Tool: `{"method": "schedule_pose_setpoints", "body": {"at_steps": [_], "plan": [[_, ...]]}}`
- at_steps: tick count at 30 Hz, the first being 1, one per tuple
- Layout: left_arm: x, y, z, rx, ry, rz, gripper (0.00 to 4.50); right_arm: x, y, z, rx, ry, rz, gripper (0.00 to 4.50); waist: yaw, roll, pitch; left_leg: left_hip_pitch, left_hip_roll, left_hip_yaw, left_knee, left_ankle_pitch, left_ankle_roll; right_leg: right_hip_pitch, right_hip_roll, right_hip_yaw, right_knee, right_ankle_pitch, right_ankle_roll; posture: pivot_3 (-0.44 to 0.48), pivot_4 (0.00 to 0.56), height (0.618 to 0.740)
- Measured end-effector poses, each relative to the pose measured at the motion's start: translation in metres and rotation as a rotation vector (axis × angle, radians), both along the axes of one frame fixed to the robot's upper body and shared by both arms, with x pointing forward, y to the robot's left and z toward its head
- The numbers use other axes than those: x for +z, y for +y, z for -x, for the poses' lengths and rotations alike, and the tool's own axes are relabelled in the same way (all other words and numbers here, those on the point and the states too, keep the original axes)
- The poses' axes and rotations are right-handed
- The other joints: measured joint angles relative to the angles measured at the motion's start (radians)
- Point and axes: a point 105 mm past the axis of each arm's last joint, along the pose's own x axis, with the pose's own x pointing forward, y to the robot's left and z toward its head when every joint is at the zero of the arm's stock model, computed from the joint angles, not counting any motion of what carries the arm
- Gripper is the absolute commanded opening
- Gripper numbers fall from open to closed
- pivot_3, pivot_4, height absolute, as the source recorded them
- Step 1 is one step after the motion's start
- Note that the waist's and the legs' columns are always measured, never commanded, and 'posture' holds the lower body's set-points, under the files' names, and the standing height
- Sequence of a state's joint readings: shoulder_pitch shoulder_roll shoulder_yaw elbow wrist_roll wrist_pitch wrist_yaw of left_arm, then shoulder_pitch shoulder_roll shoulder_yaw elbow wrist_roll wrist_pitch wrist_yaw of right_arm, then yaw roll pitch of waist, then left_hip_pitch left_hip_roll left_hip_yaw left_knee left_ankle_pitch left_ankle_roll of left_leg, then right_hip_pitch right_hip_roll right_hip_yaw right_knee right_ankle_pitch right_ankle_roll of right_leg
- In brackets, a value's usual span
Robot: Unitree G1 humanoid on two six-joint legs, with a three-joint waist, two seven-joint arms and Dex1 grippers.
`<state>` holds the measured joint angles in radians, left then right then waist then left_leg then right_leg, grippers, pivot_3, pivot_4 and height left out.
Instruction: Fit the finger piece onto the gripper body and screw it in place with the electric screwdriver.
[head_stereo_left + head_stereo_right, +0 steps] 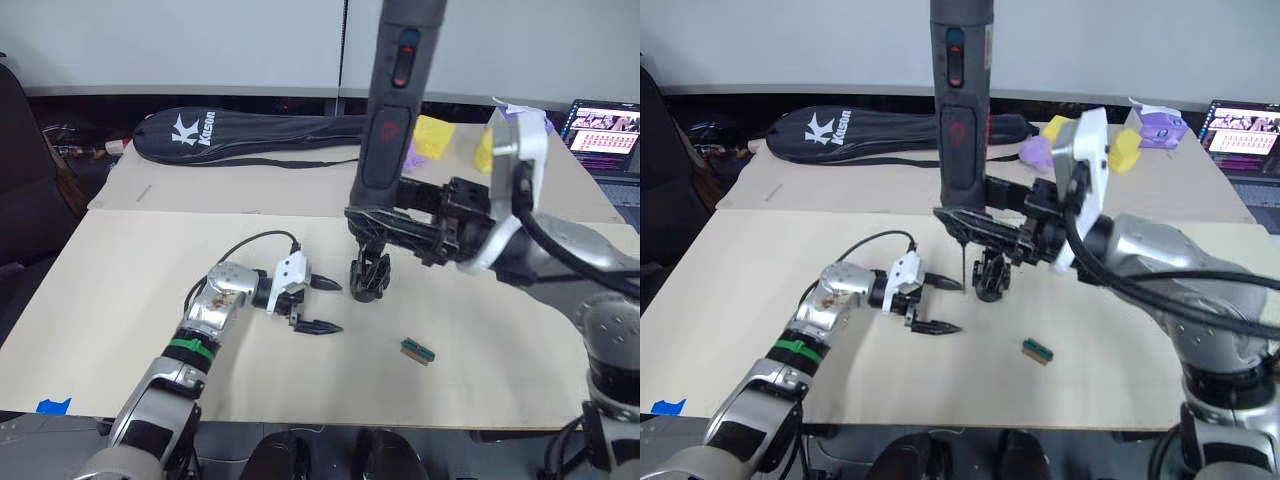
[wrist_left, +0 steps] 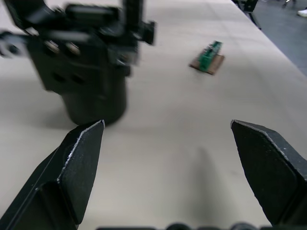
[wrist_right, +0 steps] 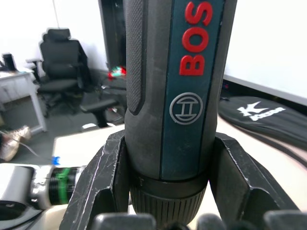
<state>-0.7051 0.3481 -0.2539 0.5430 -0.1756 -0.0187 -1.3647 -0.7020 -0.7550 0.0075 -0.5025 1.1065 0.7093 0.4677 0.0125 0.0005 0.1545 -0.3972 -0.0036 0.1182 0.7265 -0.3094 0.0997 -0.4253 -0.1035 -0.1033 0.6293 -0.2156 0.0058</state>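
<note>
**Screwdriver held upright over the gripper body, left gripper released beside it**

At the far left of the table (image 1: 120, 300) lies a long black racket bag (image 1: 250, 133), zipped shut, so its contents cannot be seen. Nearer, the left gripper (image 1: 318, 306) rests low over the pale tabletop with its two black fingers spread apart and nothing between them; the left wrist view shows bare table in the gap.

Just to the right of those fingertips stands the gripper body (image 1: 369, 275), a small black blocky assembly resting on the table near its middle. In the left wrist view it sits close ahead, towards one finger's side (image 2: 86, 72). Whether the finger piece is already on it cannot be told.

The electric screwdriver (image 1: 962, 110) stands upright above the gripper body, red buttons facing the camera. Its thin bit (image 1: 962, 262) points down just left of the assembly; whether it touches cannot be told. The right gripper (image 1: 975, 222) is clenched around the lower barrel, its fingers (image 3: 103, 177) pressing either side of the tool.

Right of and nearer than the assembly, a tiny green block (image 1: 418, 350) lies alone. At the far right stand yellow and purple objects (image 1: 1118, 140) and a laptop (image 1: 602, 135).
</note>
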Motion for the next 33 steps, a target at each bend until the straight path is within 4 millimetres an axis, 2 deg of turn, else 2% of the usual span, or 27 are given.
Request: {"method": "schedule_pose_setpoints", "body": {"at_steps": [9, 23, 33], "plan": [[0.0, -0.008, -0.016, 0.021, 0.005, 0.004, 4.5, -0.011, -0.003, -0.028, -0.084, -0.008, 0.064, 1.92, -0.001, 0.0, 0.0, -0.003, 0.0, 0.0, 0.001, 0.0, 0.0, -0.001, 0.003, -0.001, 0.0, 0.001, 0.002, 0.0, 0.15, 0.74], [-0.004, -0.019, -0.024, 0.031, -0.006, 0.003, 4.5, -0.037, -0.009, -0.033, -0.119, 0.043, 0.092, 1.92, -0.004, 0.0, 0.0, -0.003, 0.0, 0.0, 0.001, 0.001, -0.001, 0.0, 0.004, -0.001, 0.0, 0.001, 0.002, 0.0, 0.15, 0.74], [-0.006, -0.02, -0.024, 0.035, -0.006, -0.005, 4.5, -0.033, -0.009, -0.034, -0.13, 0.023, 0.059, 1.92, -0.004, 0.0, 0.0, -0.002, 0.0, 0.0, 0.001, 0.001, -0.001, 0.0, 0.004, -0.001, 0.0, 0.001, 0.002, 0.0, 0.15, 0.74]]}}
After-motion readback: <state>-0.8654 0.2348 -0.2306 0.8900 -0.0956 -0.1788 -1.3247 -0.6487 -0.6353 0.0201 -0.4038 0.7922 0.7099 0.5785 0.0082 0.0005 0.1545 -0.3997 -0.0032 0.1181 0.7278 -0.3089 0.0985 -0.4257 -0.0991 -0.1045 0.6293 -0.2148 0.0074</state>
